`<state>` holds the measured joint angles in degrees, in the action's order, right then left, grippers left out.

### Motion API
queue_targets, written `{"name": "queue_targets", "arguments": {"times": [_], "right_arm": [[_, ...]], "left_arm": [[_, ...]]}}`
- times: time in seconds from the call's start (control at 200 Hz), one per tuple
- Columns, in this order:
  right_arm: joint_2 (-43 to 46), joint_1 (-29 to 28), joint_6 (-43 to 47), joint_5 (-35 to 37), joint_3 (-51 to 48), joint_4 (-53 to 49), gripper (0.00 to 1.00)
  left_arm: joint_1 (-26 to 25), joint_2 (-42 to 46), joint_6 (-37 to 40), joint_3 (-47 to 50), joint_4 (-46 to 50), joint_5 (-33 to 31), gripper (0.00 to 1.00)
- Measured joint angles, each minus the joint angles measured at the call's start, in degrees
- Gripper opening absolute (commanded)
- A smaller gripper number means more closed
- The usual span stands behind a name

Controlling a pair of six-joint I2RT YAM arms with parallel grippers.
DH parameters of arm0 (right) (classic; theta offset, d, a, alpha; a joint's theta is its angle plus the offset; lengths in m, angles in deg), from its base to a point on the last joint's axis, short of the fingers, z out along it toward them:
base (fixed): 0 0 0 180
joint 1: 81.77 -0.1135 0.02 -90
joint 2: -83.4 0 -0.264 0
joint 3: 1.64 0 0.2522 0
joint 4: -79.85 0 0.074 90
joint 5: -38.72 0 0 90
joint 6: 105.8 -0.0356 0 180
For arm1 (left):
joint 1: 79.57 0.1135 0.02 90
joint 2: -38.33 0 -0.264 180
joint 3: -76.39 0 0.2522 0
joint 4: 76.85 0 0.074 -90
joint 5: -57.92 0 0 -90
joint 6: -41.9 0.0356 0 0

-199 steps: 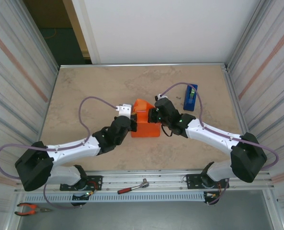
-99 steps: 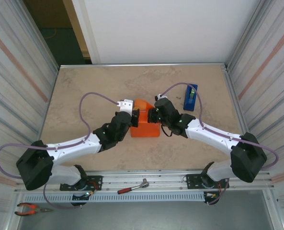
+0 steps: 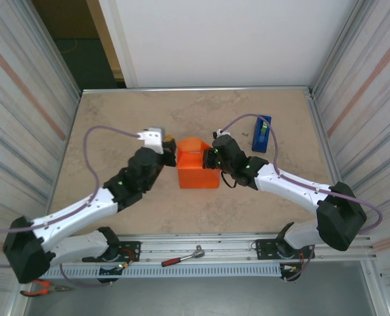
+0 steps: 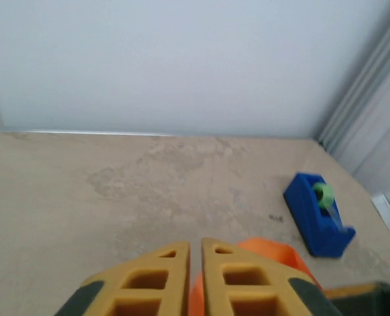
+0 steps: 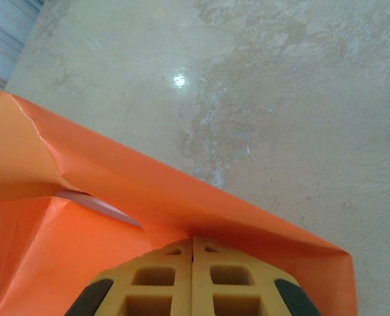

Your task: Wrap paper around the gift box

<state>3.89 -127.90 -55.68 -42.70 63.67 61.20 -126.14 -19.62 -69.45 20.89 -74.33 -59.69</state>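
gift box (image 3: 198, 172) mid-table, between both arms | left gripper (image 4: 195, 247) fingers closed, no hold visible, at box's left | right gripper (image 5: 193, 242) closed, tips against paper (image 5: 63, 250) fold | risk: untaped fold likely springs open if the tips lift

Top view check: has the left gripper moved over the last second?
Yes. The left gripper has shifted left and slightly away from the arm bases, ending farther from the blue tape dispenser, which stayed put.
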Motion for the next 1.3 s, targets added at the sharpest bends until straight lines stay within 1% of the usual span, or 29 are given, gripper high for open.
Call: {"name": "queue_targets", "arguments": {"times": [0.01, 0.075, 0.175, 0.246, 0.306, 0.481, 0.747, 1.027, 1.303], "right_arm": [[0.0, 0.0, 0.0, 0.0, 0.0, 0.0, 0.0], [0.0, 0.0, 0.0, 0.0, 0.0, 0.2, 0.0], [0.0, 0.0, 0.0, 0.0, -0.1, 0.3, 0.0], [0.0, 0.0, -0.1, 0.0, -0.2, 0.4, 0.0], [0.0, 0.0, -0.1, 0.0, -0.2, 0.5, 0.0], [0.0, 0.0, -0.2, 0.0, -0.2, 0.5, 0.0], [-0.2, 0.0, -0.2, 0.0, -0.2, 0.6, 0.0], [-0.3, 0.0, -0.2, 0.0, -0.2, 0.8, 0.0], [-0.3, 0.0, -0.2, 0.0, -0.2, 0.8, 0.0]], "left_arm": [[0.6, 0.5, -0.8, 0.1, 0.3, 0.3, 0.0], [4.3, 2.3, -3.2, 0.9, 1.5, 2.4, 0.0], [9.6, 1.9, -6.7, 2.8, 3.4, 6.9, 0.0], [11.7, -0.2, -8.1, 3.8, 4.7, 9.9, 0.0], [12.3, -2.3, -8.8, 4.0, 5.6, 12.2, 0.0], [12.2, -7.8, -9.2, 4.0, 5.2, 17.6, 0.0], [12.0, -13.9, -9.1, 2.9, 4.5, 21.2, 0.0], [7.8, -14.3, -8.9, 1.5, 3.5, 20.9, 0.0], [5.4, -14.3, -8.1, 0.7, 4.0, 18.4, 0.0]]}}
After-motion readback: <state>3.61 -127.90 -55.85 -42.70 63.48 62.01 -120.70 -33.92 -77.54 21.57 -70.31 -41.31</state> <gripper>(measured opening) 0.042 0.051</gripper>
